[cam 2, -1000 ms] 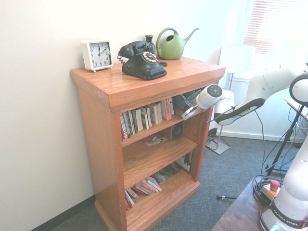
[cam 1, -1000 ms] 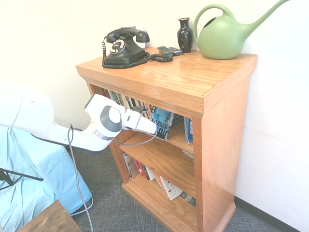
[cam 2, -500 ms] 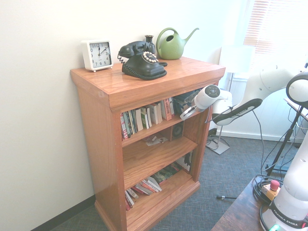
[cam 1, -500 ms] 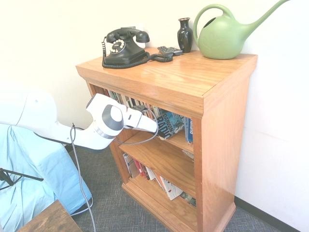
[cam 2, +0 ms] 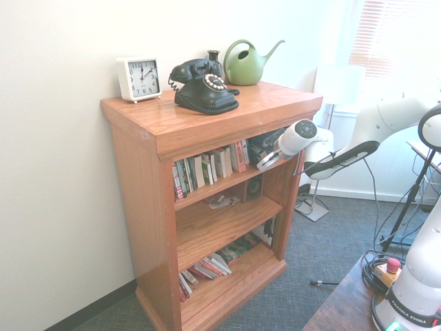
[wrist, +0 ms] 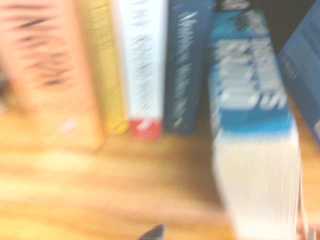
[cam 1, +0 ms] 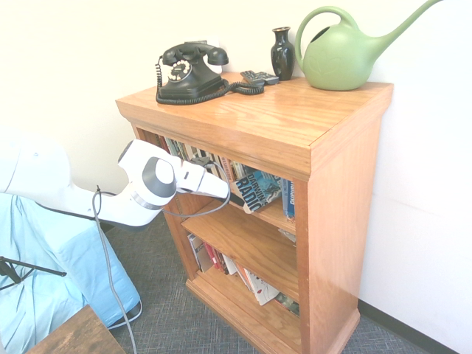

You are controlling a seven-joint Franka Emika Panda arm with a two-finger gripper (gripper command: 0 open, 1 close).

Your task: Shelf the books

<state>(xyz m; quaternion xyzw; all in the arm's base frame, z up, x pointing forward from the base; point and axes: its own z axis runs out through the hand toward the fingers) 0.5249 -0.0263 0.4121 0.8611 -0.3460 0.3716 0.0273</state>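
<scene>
Your fingers (cam 1: pixel 230 198) stand open beside the blue paperback (cam 1: pixel 254 189) leaning on the top shelf (cam 1: pixel 276 214); next, nudge it upright.

One camera stands off the bookcase's (cam 1: pixel 324 243) right front corner, above the top board, looking down, the arm (cam 1: pixel 110 203) entering from the picture's left. The other stands off the opposite corner, further back, the arm (cam 2: pixel 358 138) entering from the right. Both share the telephone (cam 1: pixel 190 72), watering can (cam 2: pixel 247 63) and shelves. The wrist camera sits close, blurred, facing book spines (wrist: pixel 145 65).
</scene>
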